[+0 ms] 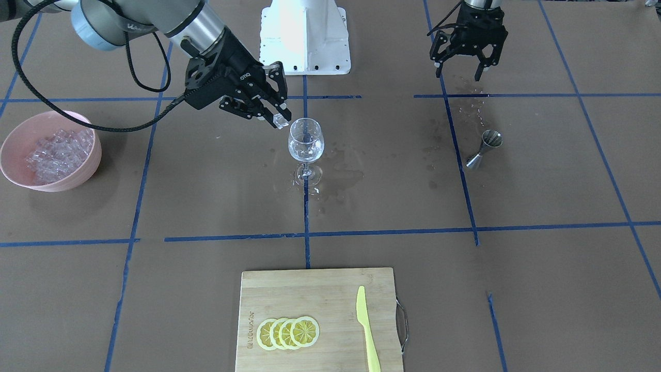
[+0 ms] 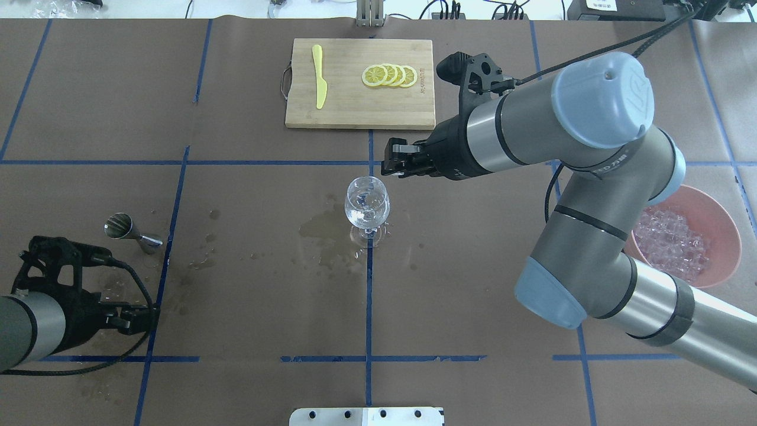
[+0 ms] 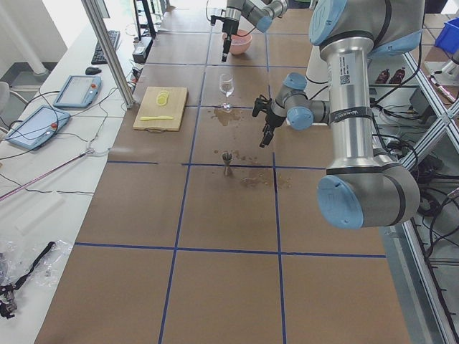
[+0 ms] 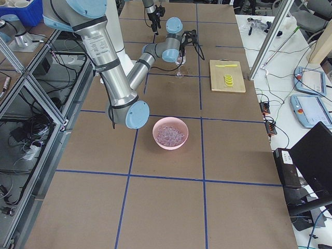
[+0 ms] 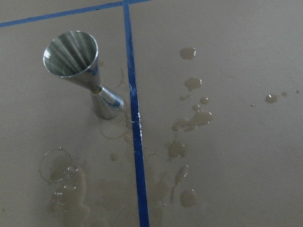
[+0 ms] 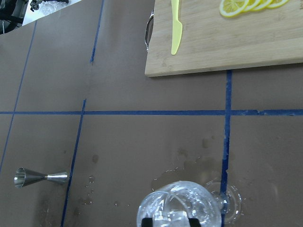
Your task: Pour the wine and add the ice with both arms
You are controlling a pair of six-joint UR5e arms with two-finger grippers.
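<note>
Table [image 1: 516, 289] covered in brown paper with a blue tape grid; wet patches [image 1: 341, 178] surround the wine glass [image 1: 305, 140] at its centre, which stands upright, stem vertical, holding a little wine [image 1: 305, 152]. Right arm [image 2: 585, 171] reaches in from the right end, the right hand [image 1: 279, 118] angled down and pinching one ice cube [image 1: 281, 122] close by the glass rim; more ice [image 1: 57, 152] fills a pink bowl [image 1: 77, 178] near that end. Left hand [image 1: 461, 71] hangs near the robot-side edge, fingers [image 1: 479, 70] spread and pointing down.
</note>
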